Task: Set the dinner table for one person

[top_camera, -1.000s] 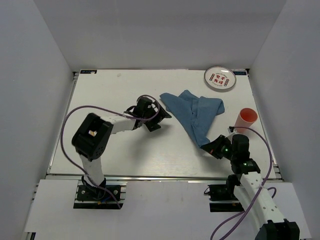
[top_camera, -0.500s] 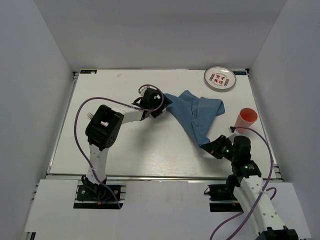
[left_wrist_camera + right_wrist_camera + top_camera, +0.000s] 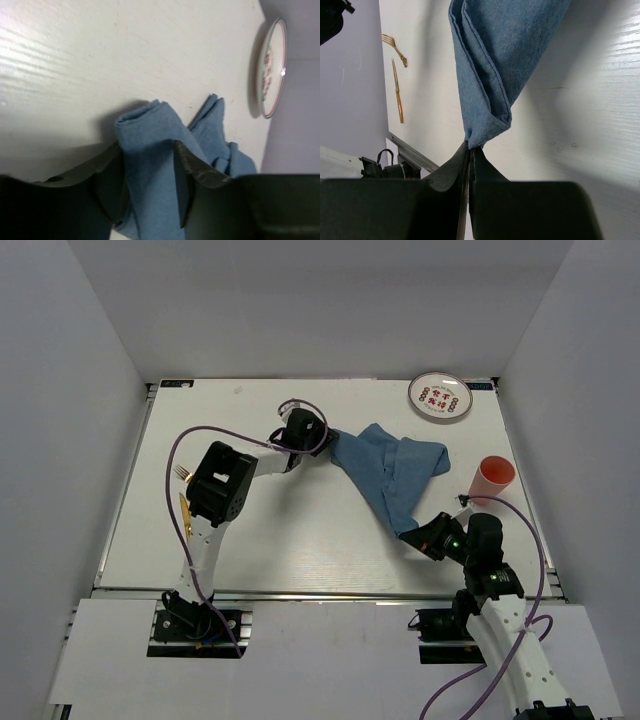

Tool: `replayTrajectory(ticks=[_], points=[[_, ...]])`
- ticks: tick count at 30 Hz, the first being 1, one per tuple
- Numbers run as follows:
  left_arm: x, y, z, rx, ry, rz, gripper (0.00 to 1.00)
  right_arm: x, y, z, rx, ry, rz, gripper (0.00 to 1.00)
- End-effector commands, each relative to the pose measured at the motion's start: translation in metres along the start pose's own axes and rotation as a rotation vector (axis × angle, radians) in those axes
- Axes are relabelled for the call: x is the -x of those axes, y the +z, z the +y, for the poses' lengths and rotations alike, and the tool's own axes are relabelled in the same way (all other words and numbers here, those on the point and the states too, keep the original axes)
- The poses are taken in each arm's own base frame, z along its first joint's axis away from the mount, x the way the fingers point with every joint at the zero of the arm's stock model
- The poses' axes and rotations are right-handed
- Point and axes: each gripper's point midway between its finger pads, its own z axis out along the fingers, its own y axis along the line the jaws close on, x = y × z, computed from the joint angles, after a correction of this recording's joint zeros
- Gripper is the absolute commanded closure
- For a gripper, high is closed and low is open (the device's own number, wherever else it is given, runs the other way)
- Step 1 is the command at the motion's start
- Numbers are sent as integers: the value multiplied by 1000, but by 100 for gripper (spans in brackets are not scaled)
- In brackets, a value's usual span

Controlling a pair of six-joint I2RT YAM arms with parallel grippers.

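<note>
The cloth (image 3: 392, 468) is soft and limp, best held by corners. The right hand (image 3: 470, 147) pinches one corner; the left hand (image 3: 147, 150), half-wide, straddles another.

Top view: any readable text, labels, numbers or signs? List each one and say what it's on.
Plate: red marks in the centre, possibly characters between rows of rings; too small to read.
Sticker on the far rail of the dinner table, and one at the other far corner: too small to read.
Blue cloth, cup: no print visible.
Nothing legible anywhere.
</note>
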Motion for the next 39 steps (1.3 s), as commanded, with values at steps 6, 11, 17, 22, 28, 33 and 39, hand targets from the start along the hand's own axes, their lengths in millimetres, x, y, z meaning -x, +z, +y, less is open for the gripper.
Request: replayTrajectory(ticks=[6,11,17,22,28,33,39], points=[[5,-9,3,26,20,23,100,16,-4,21,38,-25,-30,100],[30,-51,-12,195,40,31,100,56,-6,57,59,-55,-98,100],[98,-183,-100,116,50,-160,100,140,-43,127,5,-181,-314,100],[131,-295,-156,-99,8,-252,100,198,-62,180,-37,-216,-390,100],[161,-337,-176,-111,-42,-321,100,251,-64,221,-22,-226,-479,100],[194,-323,-182,-102,-94,-369,100,293,-3,235,20,-273,-335,100],[263,-294,-201,-230,-56,-459,100,338,58,251,122,-320,-209,100]])
